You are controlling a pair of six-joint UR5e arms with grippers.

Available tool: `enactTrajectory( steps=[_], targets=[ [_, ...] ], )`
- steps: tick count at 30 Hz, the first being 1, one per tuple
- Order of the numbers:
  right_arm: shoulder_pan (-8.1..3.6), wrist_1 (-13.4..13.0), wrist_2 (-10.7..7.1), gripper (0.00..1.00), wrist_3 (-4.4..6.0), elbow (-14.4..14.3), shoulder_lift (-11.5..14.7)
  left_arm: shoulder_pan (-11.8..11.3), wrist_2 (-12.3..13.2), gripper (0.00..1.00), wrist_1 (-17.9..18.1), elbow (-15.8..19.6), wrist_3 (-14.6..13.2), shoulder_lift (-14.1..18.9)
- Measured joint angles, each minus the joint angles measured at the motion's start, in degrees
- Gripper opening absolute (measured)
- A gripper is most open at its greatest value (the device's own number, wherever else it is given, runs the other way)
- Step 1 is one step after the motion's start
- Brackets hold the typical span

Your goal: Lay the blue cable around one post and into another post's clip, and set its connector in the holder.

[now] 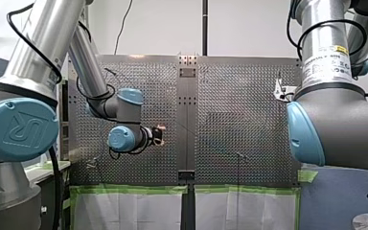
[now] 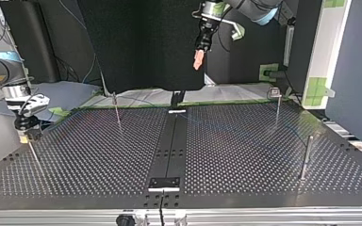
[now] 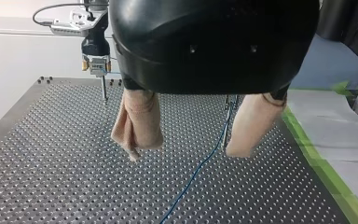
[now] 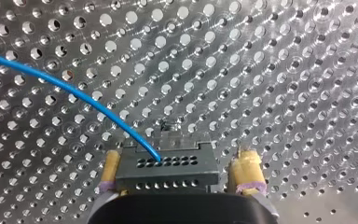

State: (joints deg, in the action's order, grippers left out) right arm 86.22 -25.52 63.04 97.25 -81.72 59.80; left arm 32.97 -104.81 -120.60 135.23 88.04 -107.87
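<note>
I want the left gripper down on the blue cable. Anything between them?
Nothing visible. In the left wrist view the blue cable lies bare on the perforated table beneath the left gripper, whose jaws are open. The nearest post stands farther ahead, beyond them.

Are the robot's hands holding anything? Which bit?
Nothing looks gripped. My left gripper hangs open and empty. My right gripper straddles the black connector on the blue cable, at its sides, but a gap shows beside one yellow pad, so it is open.
</note>
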Motion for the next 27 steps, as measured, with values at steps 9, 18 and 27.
enactTrajectory(
  steps=[9,18,27],
  targets=[
    [0.07,0.00,0.07,1.00,0.04,0.02,-0.03,0.07,0.00,1.00,-0.08,0.00,0.01,0.00],
    [0.13,-0.01,0.13,1.00,0.64,0.02,-0.06,0.10,0.02,1.00,-0.16,0.00,0.02,0.00],
    [0.26,0.08,0.31,1.00,0.84,0.02,-0.06,0.13,0.07,1.00,-0.17,0.00,0.02,0.00]
  ],
)
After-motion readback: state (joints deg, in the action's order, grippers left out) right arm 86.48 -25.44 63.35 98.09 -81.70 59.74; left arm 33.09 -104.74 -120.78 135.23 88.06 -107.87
